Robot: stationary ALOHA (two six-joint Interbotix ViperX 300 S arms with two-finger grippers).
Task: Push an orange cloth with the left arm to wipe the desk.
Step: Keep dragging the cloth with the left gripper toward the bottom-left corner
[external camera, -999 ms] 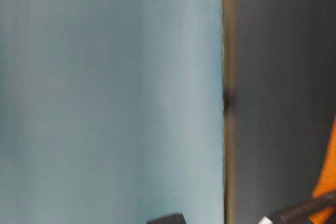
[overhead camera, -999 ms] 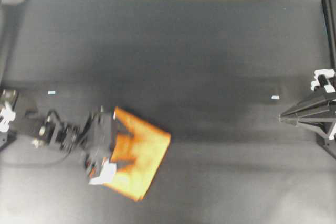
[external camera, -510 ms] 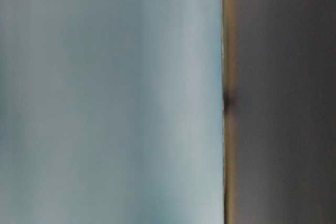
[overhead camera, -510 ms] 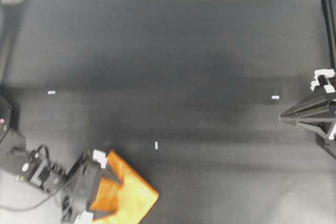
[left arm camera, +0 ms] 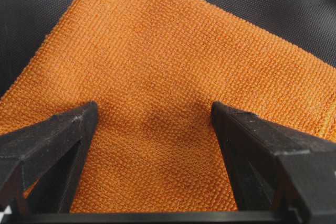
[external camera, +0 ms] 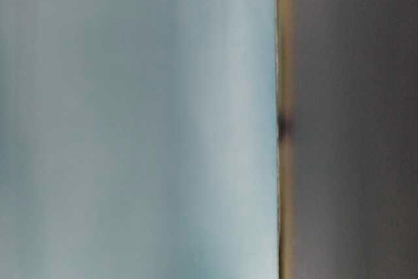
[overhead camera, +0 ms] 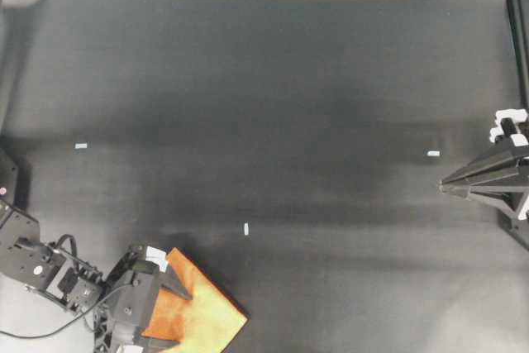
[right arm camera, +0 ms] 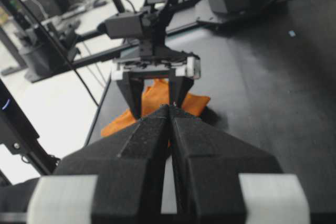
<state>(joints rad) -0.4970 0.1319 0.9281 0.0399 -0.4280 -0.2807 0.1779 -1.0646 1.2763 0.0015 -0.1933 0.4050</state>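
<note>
Where the overhead exterior view reaches its bottom edge, the orange cloth [overhead camera: 198, 316] lies at the near left corner of the black tabletop [overhead camera: 273, 97], partly cut off by the frame. The left claw [overhead camera: 165, 303] is on the cloth's left part, its dark fingers spread and pointing across the fabric. Nearly all the tabletop lies bare beyond it, marked only by small white tape marks [overhead camera: 245, 229]. The right claw [overhead camera: 446, 185] sits at the far right edge, well apart from the cloth. Judged from this, the wipe is somewhere mid-course with the cloth at the edge of its range, and the wide centre and right of the surface remain within reach of further strokes; whether they are already wiped cannot be told.

The table-level exterior view is blurred to a pale blue field beside a dark band; neither cloth nor arm shows there.

In the left wrist view, two black fingers [left arm camera: 50, 148] stand apart with the orange cloth [left arm camera: 168, 77] filling the gap between them; the tips press on the weave, which dimples slightly, so the claw is open and bearing down, not pinching.

In the right wrist view, the right claw [right arm camera: 169, 109] has its tapered fingers closed together on nothing. Beyond it the left claw [right arm camera: 155, 100] stands over the cloth [right arm camera: 152, 103] near the tabletop's edge.
</note>
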